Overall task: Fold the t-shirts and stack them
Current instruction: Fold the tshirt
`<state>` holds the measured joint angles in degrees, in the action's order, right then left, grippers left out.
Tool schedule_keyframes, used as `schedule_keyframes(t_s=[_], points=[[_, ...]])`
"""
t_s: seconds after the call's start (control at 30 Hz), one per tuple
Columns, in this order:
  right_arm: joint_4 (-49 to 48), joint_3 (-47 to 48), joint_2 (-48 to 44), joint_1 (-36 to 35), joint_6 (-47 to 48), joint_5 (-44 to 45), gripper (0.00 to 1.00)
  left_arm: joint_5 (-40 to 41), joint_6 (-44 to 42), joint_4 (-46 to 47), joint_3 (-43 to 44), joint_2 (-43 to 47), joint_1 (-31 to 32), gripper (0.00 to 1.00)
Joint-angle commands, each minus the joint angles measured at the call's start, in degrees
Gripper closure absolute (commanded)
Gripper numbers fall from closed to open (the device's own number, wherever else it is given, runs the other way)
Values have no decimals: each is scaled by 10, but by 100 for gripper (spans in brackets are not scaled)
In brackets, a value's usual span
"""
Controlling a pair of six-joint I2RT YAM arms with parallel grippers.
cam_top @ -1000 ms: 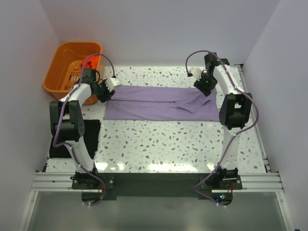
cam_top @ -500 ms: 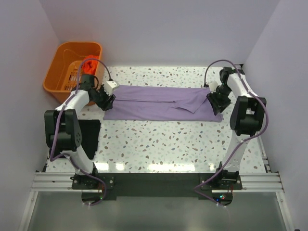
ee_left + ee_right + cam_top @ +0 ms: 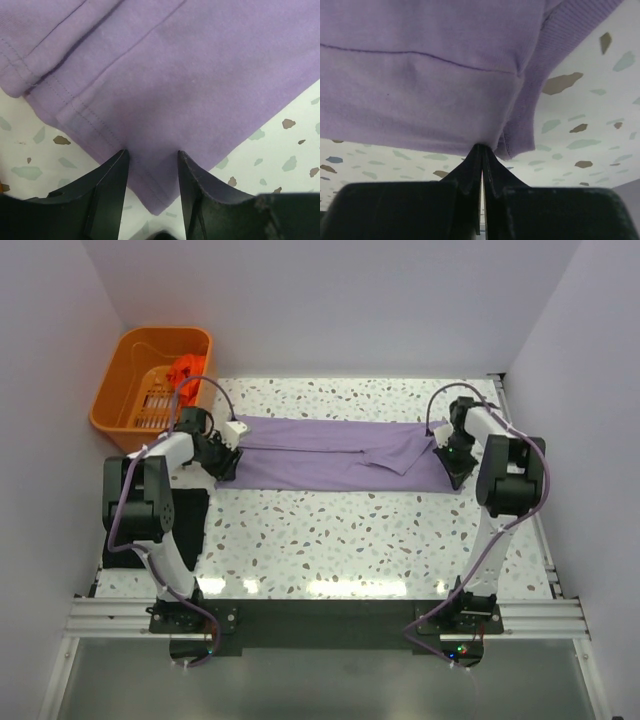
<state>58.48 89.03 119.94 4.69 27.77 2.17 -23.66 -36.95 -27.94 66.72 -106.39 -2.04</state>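
Note:
The lilac t-shirt (image 3: 330,455) lies as a long folded strip across the far half of the speckled table. My left gripper (image 3: 222,460) is low at its near left corner. In the left wrist view that gripper (image 3: 151,156) is open, its fingers standing on either side of the shirt's hemmed corner (image 3: 155,200). My right gripper (image 3: 453,468) is at the strip's right end. The right wrist view shows it (image 3: 481,148) shut on the lilac cloth's (image 3: 420,75) edge beside the ribbed collar. A black t-shirt (image 3: 192,525) lies at the table's left edge. An orange-red t-shirt (image 3: 183,370) hangs in the basket.
An orange plastic basket (image 3: 150,335) stands at the back left, on the table's corner. White walls close in on the left, back and right. The left arm's elbow reaches over the black shirt.
Both arms have dropped from above the shirt's ends to its near corners. The right gripper has gone from open to shut on the cloth. The left stays open.

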Motion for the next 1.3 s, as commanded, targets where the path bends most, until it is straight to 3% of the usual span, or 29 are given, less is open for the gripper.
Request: schedule_keyframes(t_s=[0.0,0.13,0.2,0.3,0.4,0.43,0.47,0.77,1.0,1.1,1.2,1.27], points=[[-53,30,29,3,-33,76,100,48,16,2,-22,-20,6,52],[-84,107,71,1,-47,129,100,42,9,-10,-32,7,6,53],[-77,140,85,2,-52,135,100,-1,0,-24,-25,40,9,50],[-73,191,93,2,-58,134,91,-23,-18,-20,-19,81,37,49],[-68,223,83,2,-61,131,72,8,-33,1,-20,94,85,49],[-68,230,79,1,-60,132,61,12,-40,5,-20,92,95,49],[-68,231,72,2,-60,134,59,19,-39,12,-19,87,112,49],[-20,217,-12,1,-83,72,58,106,-66,35,14,-7,159,52],[25,181,-74,2,-93,23,59,133,-123,-15,-64,20,194,59],[31,154,-102,2,-91,13,59,107,-132,-63,-124,71,249,61],[39,118,-121,2,-85,7,60,56,-78,-105,-162,125,344,62],[43,105,-129,2,-82,0,60,14,-39,-119,-153,151,447,62]])
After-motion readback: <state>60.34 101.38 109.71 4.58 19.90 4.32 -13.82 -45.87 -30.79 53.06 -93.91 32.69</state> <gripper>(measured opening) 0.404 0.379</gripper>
